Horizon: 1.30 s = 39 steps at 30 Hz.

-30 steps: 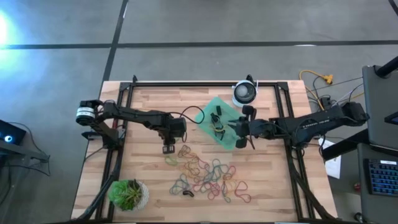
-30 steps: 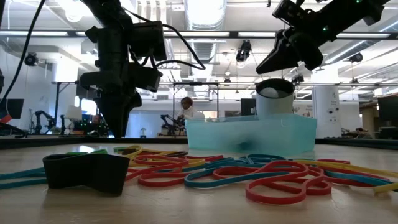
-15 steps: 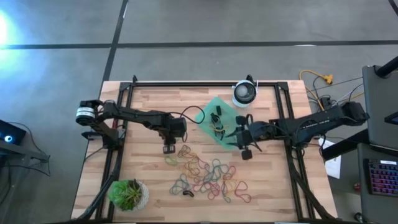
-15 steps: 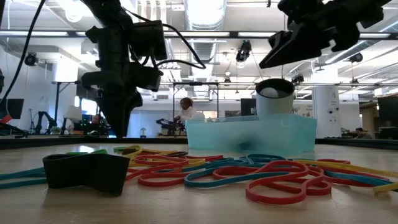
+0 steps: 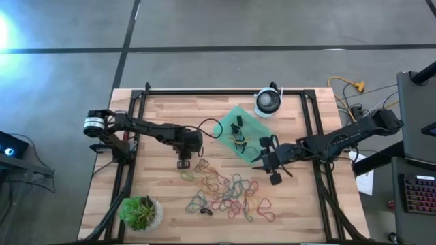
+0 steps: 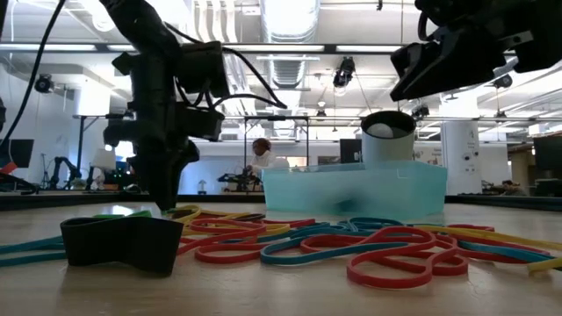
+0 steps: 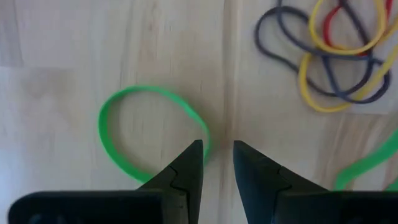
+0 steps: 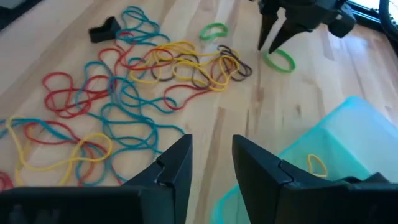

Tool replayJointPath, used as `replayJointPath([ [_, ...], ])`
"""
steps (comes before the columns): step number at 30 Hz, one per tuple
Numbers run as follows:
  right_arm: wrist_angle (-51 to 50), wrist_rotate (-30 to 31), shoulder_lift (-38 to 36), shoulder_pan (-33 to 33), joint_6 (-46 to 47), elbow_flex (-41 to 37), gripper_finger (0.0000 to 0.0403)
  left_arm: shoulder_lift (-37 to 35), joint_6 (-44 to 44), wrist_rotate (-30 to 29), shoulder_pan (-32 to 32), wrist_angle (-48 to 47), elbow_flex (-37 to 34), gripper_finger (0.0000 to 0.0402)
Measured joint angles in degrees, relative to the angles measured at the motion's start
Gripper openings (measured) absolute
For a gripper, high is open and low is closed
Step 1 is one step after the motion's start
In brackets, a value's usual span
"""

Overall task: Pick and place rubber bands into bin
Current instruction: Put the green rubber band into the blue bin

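Many coloured rubber bands (image 5: 225, 190) lie in a loose pile on the wooden table, with a wide black one (image 6: 123, 241) nearest the low camera. The mint-green bin (image 5: 238, 133) sits behind the pile and holds a few bands, one of them yellow (image 8: 317, 165). My left gripper (image 7: 217, 149) is open with a narrow gap and points down, low over the table. It stands at the edge of a single green band (image 7: 149, 130) lying flat and apart from the pile. My right gripper (image 8: 211, 158) is open and hovers between bin and pile. My left gripper comes from above with its fingers pointing down. One fingertip (image 7: 198, 148) stands right at the green band's arc (image 7: 205, 134), and the band lies flat on the table. Whether the tip touches it I cannot tell.
A round white-and-black device (image 5: 268, 102) stands behind the bin near the far edge. A potted plant (image 5: 141, 212) sits at the near left corner. Black frame rails run along both table sides. Bare wood shows left of the pile and along the near edge.
My right gripper has moved from beside the bin toward the near edge and now hangs at the bin's near corner, between bin and pile, still open. My left gripper has come down toward the table over the green band. The bands and the bin have kept still.
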Motion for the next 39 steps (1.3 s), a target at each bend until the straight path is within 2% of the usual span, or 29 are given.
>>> replayJointPath([
  [6,0.2,0.0,0.0,0.6,0.6,-0.1,0.0102,1.2,0.0,-5.2,0.0,0.7,-0.1,0.0073],
  [15,0.2,0.0,0.0,1.0,1.9,-0.2,0.01,2.7,0.1,-4.6,0.0,0.8,0.0,0.0065],
  [22,-0.1,0.0,0.0,2.3,3.1,-0.4,0.01,3.1,0.4,-1.8,0.0,0.8,0.0,0.0006],
  [29,-0.1,0.0,0.0,2.8,3.2,-0.5,0.01,2.8,0.4,-1.8,0.0,-0.4,1.1,0.0001],
  [39,-0.1,0.1,0.0,2.8,3.2,-0.5,0.0097,2.0,2.1,-3.0,0.0,-2.3,8.1,0.0],
])
